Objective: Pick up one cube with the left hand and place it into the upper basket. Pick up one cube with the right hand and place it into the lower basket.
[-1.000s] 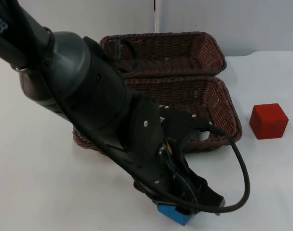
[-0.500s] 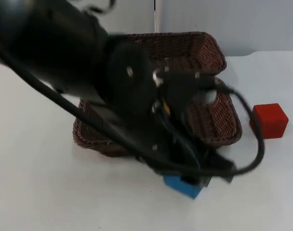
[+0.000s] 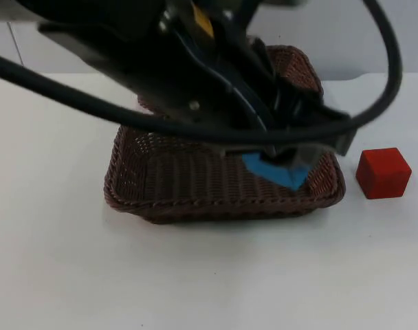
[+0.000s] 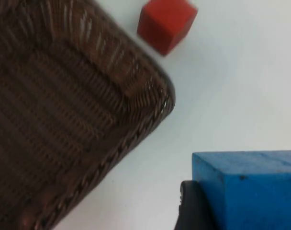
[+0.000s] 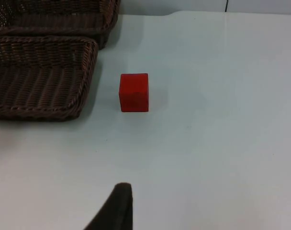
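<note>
My left gripper (image 3: 283, 157) is shut on a blue cube (image 3: 273, 171) and holds it in the air over the right end of the lower basket (image 3: 195, 207). In the left wrist view the blue cube (image 4: 251, 189) sits against a black fingertip (image 4: 191, 207), with the lower basket's corner (image 4: 136, 139) up and to the left of it. The upper basket (image 3: 300, 67) lies behind, mostly hidden by the left arm. A red cube (image 3: 382, 172) rests on the table right of the lower basket. My right gripper (image 5: 117, 211) waits above the table, short of the red cube (image 5: 134, 92).
The two brown wicker baskets stand side by side, the lower basket (image 5: 38, 81) in front of the upper basket (image 5: 59, 17). White table (image 3: 216, 275) stretches in front of the baskets and around the red cube.
The left arm lifted the blue cube off the table in front of the lower basket and carried it back and up, over that basket's right end. The red cube stayed put.
</note>
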You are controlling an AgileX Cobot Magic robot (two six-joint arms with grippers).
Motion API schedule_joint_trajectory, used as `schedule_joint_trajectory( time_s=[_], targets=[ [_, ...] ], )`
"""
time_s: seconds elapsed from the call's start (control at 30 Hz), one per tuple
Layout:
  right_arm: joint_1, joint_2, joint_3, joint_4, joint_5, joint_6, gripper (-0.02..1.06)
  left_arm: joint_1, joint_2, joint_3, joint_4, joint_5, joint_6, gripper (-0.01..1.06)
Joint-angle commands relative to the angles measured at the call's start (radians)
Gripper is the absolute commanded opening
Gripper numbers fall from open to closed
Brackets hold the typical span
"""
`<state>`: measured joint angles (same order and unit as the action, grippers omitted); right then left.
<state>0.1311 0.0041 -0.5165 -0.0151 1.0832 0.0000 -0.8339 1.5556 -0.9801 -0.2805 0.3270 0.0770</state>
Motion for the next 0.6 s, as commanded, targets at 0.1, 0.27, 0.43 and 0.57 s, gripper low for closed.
schedule_joint_trajectory(
  time_s=[0.1,0.27,0.43,0.57],
  targets=[
    [-0.006,-0.004,0.001,0.002,-0.004,-0.005,1.05,-0.002,-0.020,-0.003,0.012,0.002,-0.005,0.00],
    [-0.006,-0.004,0.001,0.002,-0.004,-0.005,1.05,-0.002,-0.020,-0.003,0.012,0.004,-0.005,0.00],
    [-0.006,-0.004,0.001,0.002,-0.004,-0.005,1.05,-0.002,-0.020,-0.003,0.015,0.004,-0.005,0.00],
    [-0.006,-0.004,0.001,0.002,-0.004,-0.005,1.05,-0.002,-0.020,-0.003,0.019,0.004,-0.005,0.00]
  ],
)
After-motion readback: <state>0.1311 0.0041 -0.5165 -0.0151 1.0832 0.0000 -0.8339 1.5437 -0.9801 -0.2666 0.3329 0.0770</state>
